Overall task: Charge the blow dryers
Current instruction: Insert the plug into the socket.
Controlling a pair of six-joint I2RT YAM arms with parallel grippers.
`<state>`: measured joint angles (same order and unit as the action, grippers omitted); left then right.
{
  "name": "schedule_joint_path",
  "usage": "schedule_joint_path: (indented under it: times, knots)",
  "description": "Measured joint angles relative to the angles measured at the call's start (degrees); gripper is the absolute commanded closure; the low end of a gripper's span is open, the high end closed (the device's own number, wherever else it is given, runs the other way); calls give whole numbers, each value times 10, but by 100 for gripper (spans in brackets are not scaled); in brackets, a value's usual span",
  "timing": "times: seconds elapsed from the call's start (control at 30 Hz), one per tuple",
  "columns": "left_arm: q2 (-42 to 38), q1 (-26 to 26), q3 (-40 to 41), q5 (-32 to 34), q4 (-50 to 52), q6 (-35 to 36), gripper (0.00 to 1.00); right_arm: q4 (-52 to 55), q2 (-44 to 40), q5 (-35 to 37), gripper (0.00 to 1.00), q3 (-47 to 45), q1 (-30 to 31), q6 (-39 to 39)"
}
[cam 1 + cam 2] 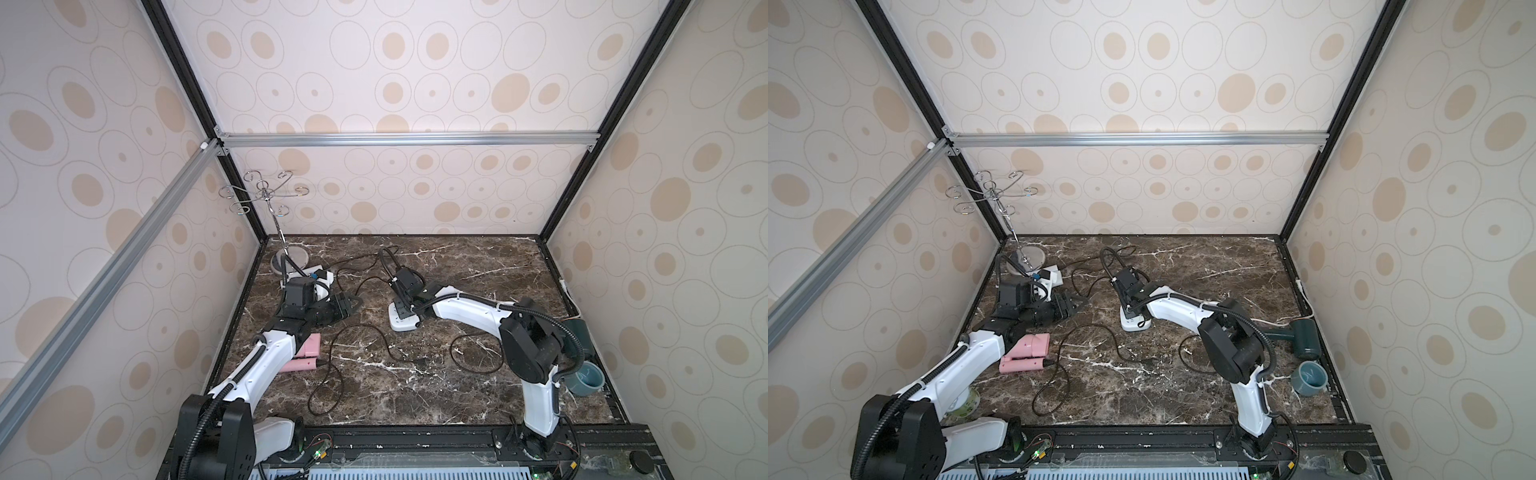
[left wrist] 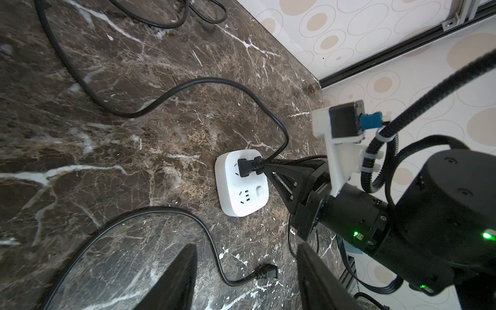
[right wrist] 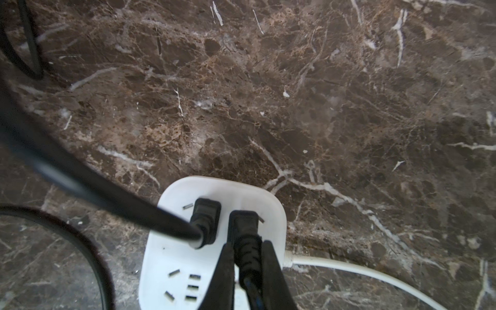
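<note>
Black plug pinched in right pincer, seen in wrist views only; left pincer part-open, empty.

The white square socket block sits mid-frame on the marble desk, the pink blow dryer at lower left. The dark green blow dryer lies far right, with the round grey-blue cup just below it.

Both top views high over table; wrist views close above socket block
</note>
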<state>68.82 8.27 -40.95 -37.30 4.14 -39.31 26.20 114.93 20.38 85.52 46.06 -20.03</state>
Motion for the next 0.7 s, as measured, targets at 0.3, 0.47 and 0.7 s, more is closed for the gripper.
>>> schedule_joint_path:
  times: [0.3,0.47,0.7]
  knots:
    - [-2,-2,0,4,12,3,41,0,6,26,100,0,12,-6]
    - [-2,-2,0,4,17,6,41,13,14,10,100,10,10,-18]
    - [-2,-3,0,4,25,10,41,51,31,-9,100,38,11,-23]
